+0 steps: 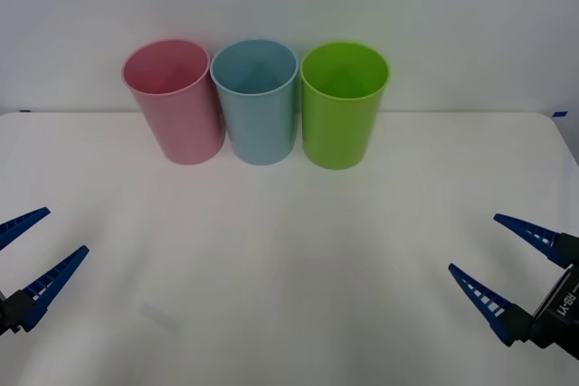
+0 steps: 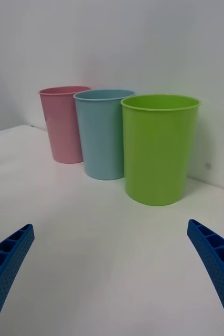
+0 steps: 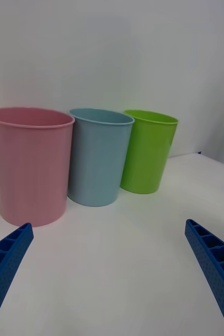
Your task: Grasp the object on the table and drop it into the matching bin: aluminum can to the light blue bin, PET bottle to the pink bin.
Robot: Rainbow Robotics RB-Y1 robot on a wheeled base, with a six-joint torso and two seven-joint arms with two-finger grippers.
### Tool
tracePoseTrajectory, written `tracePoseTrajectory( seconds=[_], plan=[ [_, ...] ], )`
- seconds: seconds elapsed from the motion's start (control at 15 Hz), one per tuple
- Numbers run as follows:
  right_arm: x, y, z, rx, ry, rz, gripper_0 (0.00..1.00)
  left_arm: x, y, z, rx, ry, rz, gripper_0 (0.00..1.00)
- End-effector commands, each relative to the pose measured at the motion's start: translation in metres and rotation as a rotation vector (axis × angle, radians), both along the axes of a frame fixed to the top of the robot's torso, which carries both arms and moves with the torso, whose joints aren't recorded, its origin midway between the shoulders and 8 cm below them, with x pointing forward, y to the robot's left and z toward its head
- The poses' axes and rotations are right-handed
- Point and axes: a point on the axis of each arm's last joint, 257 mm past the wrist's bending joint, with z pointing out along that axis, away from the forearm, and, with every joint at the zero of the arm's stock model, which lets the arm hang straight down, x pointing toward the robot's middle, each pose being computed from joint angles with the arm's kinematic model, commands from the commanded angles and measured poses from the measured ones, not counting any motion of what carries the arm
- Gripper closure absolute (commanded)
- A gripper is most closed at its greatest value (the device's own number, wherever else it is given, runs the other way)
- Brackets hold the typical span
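Observation:
At the back of the white table the pink bin and the light blue bin stand upright side by side, the pink one to the left. Both look empty from above. The aluminum can and the PET bottle are out of view. My left gripper hovers open over the table's near left. On the near right my right gripper is open too, with nothing between its fingers. The right wrist view has the pink bin and light blue bin beyond the right gripper; the left wrist view has the same bins beyond the left gripper.
A lime green bin stands just right of the light blue one, touching or nearly touching it. A white wall rises right behind the three bins. Bare tabletop lies between the grippers and the bins.

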Motion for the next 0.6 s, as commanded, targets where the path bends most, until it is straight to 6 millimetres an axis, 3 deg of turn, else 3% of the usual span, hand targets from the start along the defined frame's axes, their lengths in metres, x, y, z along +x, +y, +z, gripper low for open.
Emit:
tracePoseTrajectory(
  seconds=[0.07, 0.6],
  plan=[
    [-0.002, -0.002, -0.001, -0.003, 0.0, -0.005, 0.0, 0.0, 0.0, 0.0, 0.0, 0.0, 0.0, 0.0],
    [-0.008, -0.018, -0.002, 0.015, 0.011, -0.026, 0.0, 0.0, 0.0, 0.0, 0.0, 0.0, 0.0, 0.0]
  ],
)
